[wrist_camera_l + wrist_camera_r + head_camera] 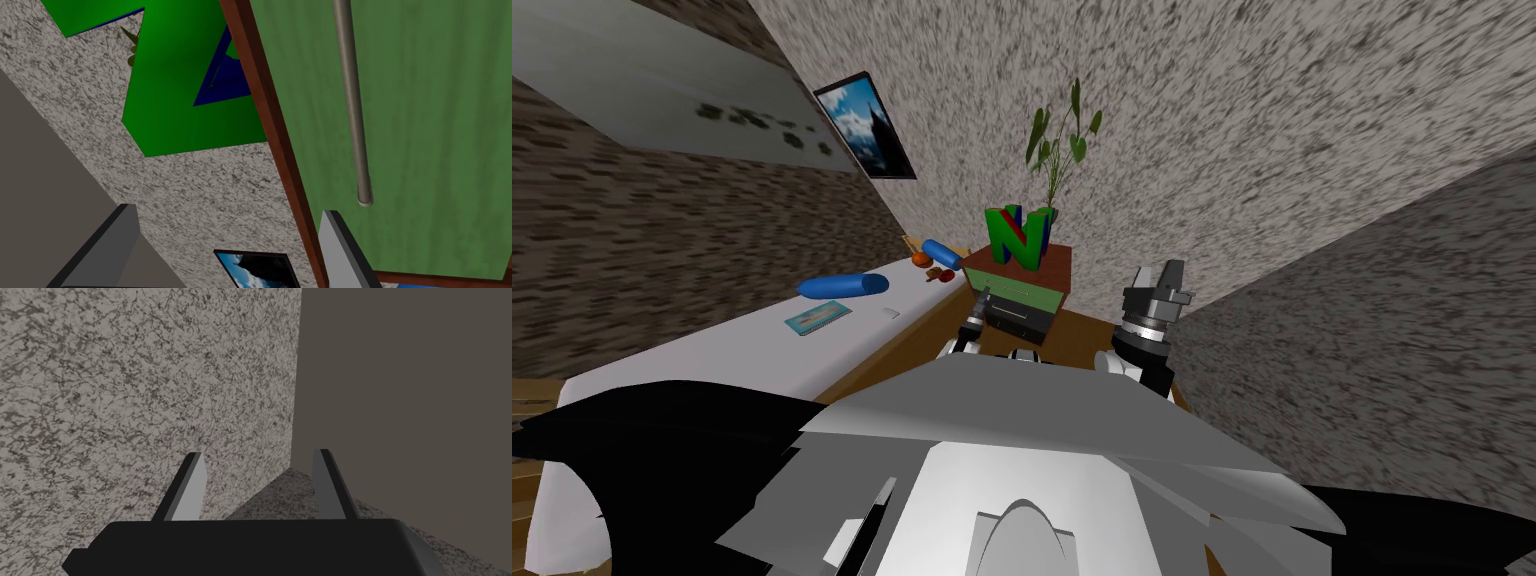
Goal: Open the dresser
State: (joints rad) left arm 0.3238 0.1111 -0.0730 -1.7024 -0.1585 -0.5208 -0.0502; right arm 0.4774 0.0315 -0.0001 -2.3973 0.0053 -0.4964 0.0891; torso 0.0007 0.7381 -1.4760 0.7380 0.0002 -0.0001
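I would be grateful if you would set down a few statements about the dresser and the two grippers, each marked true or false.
1. The left gripper is shut on the handle. False: its fingers stand open, and the grey bar's end lies just ahead of one finger, ungripped.
2. The dresser has a green front in a brown frame. True.
3. A green N-shaped block stands on top of the dresser. True.
4. The right gripper holds the blue cylinder. False: its fingers are open and empty, and the cylinder lies on the white surface.
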